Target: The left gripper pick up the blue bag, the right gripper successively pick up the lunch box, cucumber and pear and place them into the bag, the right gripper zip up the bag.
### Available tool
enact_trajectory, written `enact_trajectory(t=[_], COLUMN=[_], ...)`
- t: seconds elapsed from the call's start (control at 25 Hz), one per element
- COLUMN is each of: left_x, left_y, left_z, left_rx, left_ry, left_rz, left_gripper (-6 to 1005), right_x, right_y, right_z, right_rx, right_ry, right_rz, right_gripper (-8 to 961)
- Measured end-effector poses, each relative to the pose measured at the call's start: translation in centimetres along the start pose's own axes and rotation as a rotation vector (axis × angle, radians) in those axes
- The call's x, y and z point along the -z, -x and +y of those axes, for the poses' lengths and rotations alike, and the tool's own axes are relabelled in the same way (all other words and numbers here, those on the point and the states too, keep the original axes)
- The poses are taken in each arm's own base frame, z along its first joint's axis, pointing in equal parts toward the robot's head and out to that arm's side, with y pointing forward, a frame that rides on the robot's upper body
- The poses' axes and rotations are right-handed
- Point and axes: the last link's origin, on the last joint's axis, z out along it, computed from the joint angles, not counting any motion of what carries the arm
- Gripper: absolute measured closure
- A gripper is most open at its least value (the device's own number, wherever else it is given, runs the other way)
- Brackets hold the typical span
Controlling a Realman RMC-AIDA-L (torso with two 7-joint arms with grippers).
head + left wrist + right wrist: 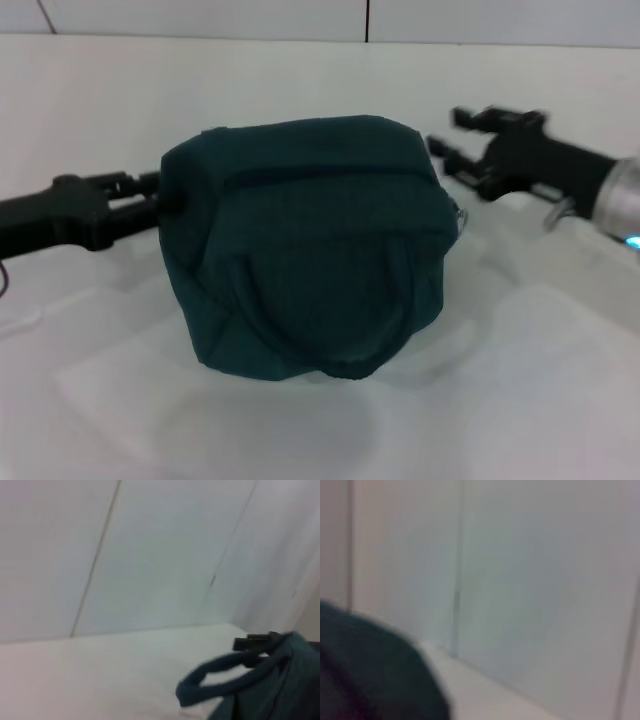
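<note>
My left gripper (150,195) touched the soft, lumpy blue bag (305,245) at nine o'clock; my right gripper (455,140) hung open at two o'clock above the smooth white table (500,380).

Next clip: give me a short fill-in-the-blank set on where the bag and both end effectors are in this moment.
1. The blue bag sits on a ____ table.
2. The left end effector touches the bag's ____ side, as the robot sees it.
3. The right end effector is beside the bag's upper ____ corner.
4. The lunch box, cucumber and pear are ____ on the table.

Missing words: white; left; right; not visible
</note>
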Motion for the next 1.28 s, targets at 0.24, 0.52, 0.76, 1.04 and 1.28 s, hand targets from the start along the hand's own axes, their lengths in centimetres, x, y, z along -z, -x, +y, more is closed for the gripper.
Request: enact_trajectory(t=[0.24, 0.52, 0.76, 1.04, 1.28], left_x=[1.6, 1.8, 1.7, 0.6, 0.6], left_y=[-1.4, -1.9, -1.5, -0.5, 0.0], left_z=[0.2, 3.2, 5.4, 6.5, 6.7], left_rx=[-0.057, -0.146, -0.145, -0.119, -0.118], left_ry=[-0.010, 0.169, 0.312, 0.379, 0.382], left_rz=[0.140, 0.245, 0.262, 0.221, 0.222], left_gripper=[551, 549, 546, 542, 511], right_x=[2.4, 5.3, 6.1, 3.9, 2.4], right_y=[2.1, 5.1, 6.2, 6.0, 5.8], right_z=[-1.3, 0.6, 2.2, 4.5, 5.9], right_rx=[-0.057, -0.170, -0.194, -0.161, -0.123], right_ry=[0.010, 0.320, 0.548, 0.704, 0.762], right_rz=[-0.164, -0.331, -0.302, -0.170, -0.096], right_gripper=[509, 508, 506, 502, 500])
